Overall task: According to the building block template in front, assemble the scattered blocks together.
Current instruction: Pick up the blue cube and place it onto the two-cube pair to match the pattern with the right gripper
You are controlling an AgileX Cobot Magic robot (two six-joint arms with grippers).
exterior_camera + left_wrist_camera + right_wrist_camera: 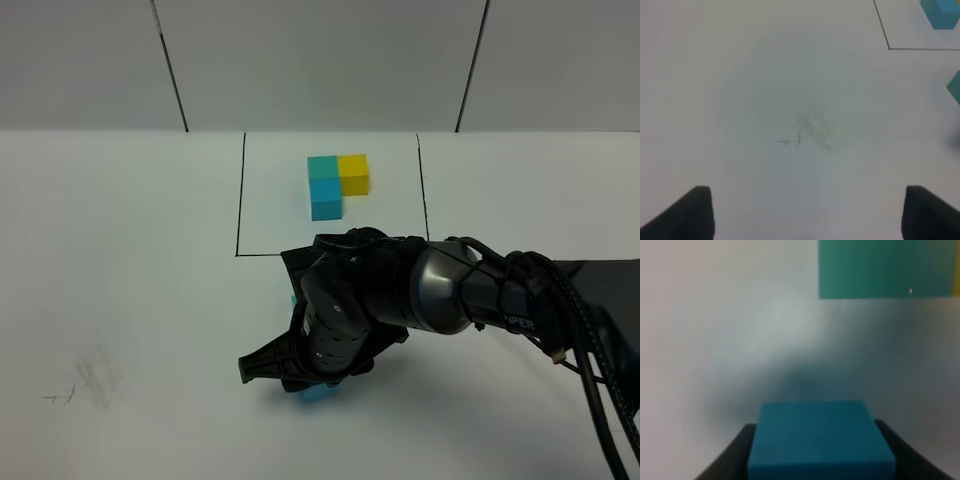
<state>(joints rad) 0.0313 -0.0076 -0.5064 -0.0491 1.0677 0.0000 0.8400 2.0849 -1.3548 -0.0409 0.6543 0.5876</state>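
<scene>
On the left of the desk [120,260] there is nothing but some faint pencil scuffs [85,385]. Your left gripper [807,212] hangs over that bare spot. Its jaws are wide and hold nothing.

In the middle, near you, your right gripper [322,388] is low over the desk. Your big black right arm [430,290] reaches in from the right and covers most of the scattered blocks. The right wrist view shows the sky-blue block [821,440] sitting snug between the two dark jaws, so they look closed on it. You cannot tell if it is lifted or on the desk. Just past it is the teal-green block [885,267], and a thin bit of the yellow block [957,267] peeks out beside that. They look like plain, smooth cubes, all about the same size.

Far from you, in the middle, is the building block template [338,185]. It sits inside a thin black line [240,190] drawn on the desk. It makes an L: teal-green at the far left, yellow to its right, sky-blue on the near side of the teal-green one.

Here is what could go wrong. The arm hides the loose blocks from the high camera, so you could bump the teal-green one and knock it away. The sky-blue cube could also go down crooked or leave a gap, and then your L would not match.
</scene>
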